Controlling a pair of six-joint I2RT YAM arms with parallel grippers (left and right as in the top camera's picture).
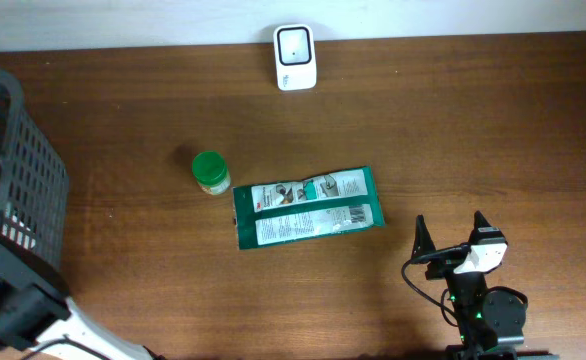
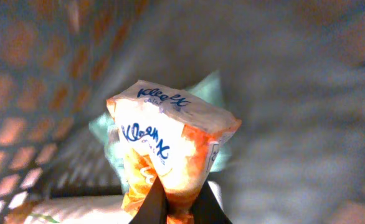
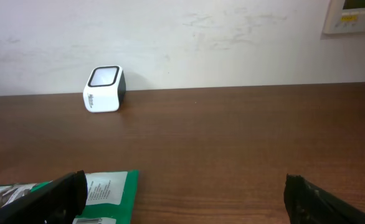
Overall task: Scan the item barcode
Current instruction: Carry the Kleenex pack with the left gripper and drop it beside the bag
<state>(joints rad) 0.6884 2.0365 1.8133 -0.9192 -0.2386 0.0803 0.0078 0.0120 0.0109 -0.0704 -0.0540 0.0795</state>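
A tissue pack (image 2: 170, 149) is pinched by its lower end in the closed left gripper (image 2: 173, 210), with basket (image 2: 27, 106) mesh beyond. The right gripper (image 3: 182, 202) is held wide open and empty; a packet (image 3: 108, 190) lies just ahead-left and the scanner (image 3: 104, 89) far ahead.

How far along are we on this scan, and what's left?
Done: the left gripper is shut on a Kleenex pack inside the basket. In hand: that pack, not yet lifted out. Left: carry it to the scanner at the table's far edge and show it the barcode. The right gripper hangs open, holding nothing.
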